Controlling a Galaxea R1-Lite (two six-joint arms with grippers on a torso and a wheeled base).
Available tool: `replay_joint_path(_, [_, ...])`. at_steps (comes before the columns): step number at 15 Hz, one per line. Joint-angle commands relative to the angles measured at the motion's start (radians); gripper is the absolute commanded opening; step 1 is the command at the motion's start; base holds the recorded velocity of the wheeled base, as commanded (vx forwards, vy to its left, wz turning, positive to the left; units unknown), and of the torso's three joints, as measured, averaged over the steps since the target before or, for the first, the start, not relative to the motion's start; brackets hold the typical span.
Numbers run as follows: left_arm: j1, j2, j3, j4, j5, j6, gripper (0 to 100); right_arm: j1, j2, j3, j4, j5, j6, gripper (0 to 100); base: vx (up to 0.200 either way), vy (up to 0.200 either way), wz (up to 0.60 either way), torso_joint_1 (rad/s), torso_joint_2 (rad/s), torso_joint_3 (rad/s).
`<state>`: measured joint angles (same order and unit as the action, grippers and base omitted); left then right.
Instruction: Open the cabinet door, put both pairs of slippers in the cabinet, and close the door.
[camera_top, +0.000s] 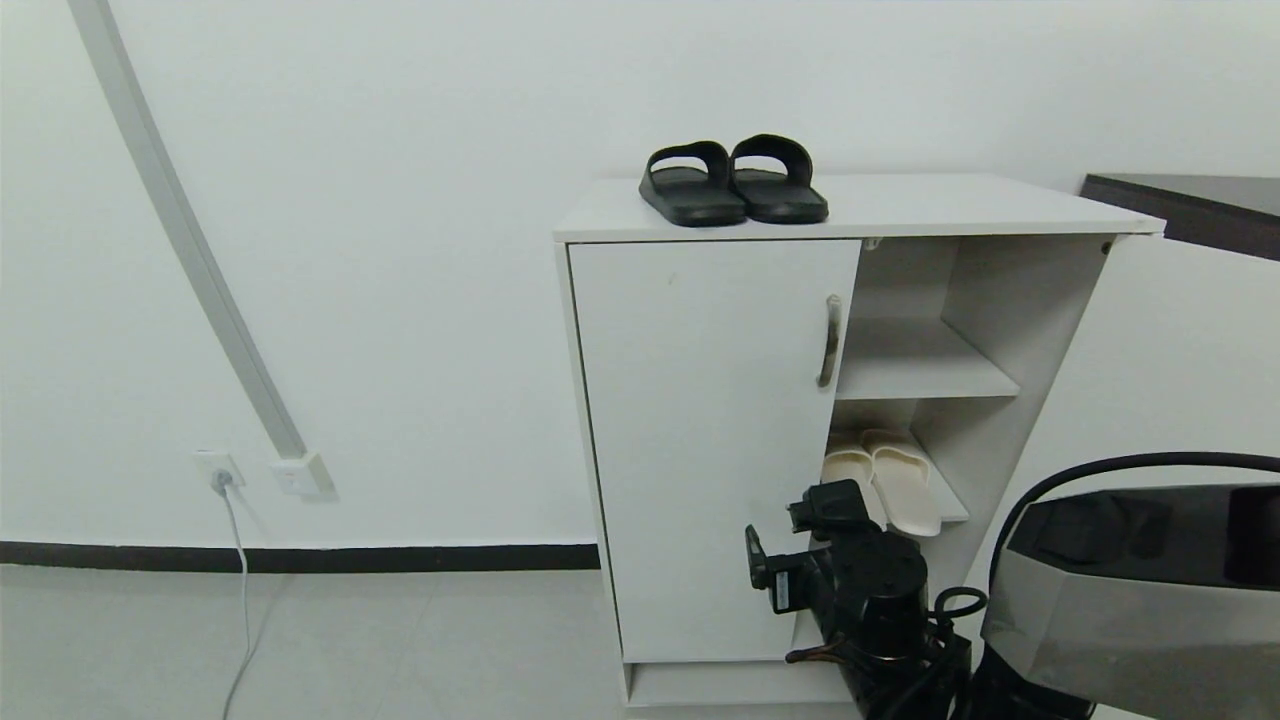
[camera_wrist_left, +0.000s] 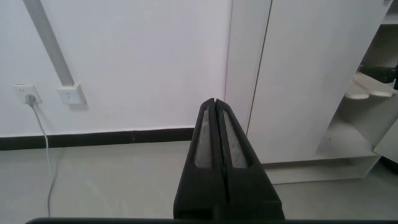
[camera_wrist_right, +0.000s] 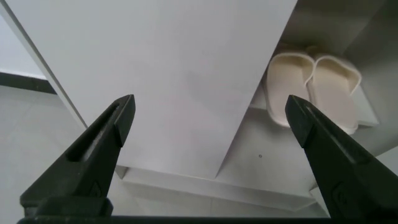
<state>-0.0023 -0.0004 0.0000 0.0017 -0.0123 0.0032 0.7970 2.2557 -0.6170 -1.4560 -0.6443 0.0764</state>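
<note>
On top of the cabinet (camera_top: 950, 205): one pair of black slippers (camera_top: 733, 183), side by side and touching, heels toward the cabinet's front edge, above its closed door.

Cabinet: white, two-door, standing against a white wall on a pale tiled floor (camera_top: 400, 640).
- Closed door (camera_top: 700, 450): covers the cabinet's left half; metal handle (camera_top: 829, 340) upright at its inner edge.
- Open door (camera_top: 1180, 350): swung out from the cabinet's right side, leaving that half exposed.
- Upper shelf (camera_top: 920, 365): inside the cabinet's open half, bare.
- Lower shelf: inside the open half, beneath the upper shelf; carries one pair of cream slippers (camera_top: 890, 480), side by side, heels outward.

Right gripper (camera_wrist_right: 210, 106): fingers spread wide, nothing between them. It sits low in front of the cabinet, just outside the bottom of the closed door's inner edge and near the cream slippers, touching neither.

Left gripper (camera_wrist_left: 214, 109): fingers pressed together, holding nothing. It sits low and off the cabinet's left side, well apart from it, pointing toward the wall beside the cabinet.

Beside the cabinet, on the wall to its left:
- wall socket (camera_top: 218, 470) with a plug in it, and a white cable (camera_top: 240, 600) running down to the floor;
- grey conduit (camera_top: 180, 230) slanting up the wall from a small box next to the socket;
- black skirting strip along the wall's foot.

Beyond the cabinet's right side: the corner of a dark worktop (camera_top: 1190, 200).
</note>
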Motion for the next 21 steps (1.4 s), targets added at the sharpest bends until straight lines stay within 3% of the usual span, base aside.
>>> replay_joint_path(1, [-0.001,0.000,0.000,0.001,0.000,0.000,0,0.001,0.004,0.000,0.000,0.000,0.000,100,0.000,0.000,0.00,0.076,-0.41,-0.344])
replay_joint_path(21, [-0.001,0.000,0.000,0.000,0.000,0.000,0,0.004,0.004,0.005,0.002,0.003,0.000,100,0.000,0.000,0.00,0.165,-0.49,-0.327])
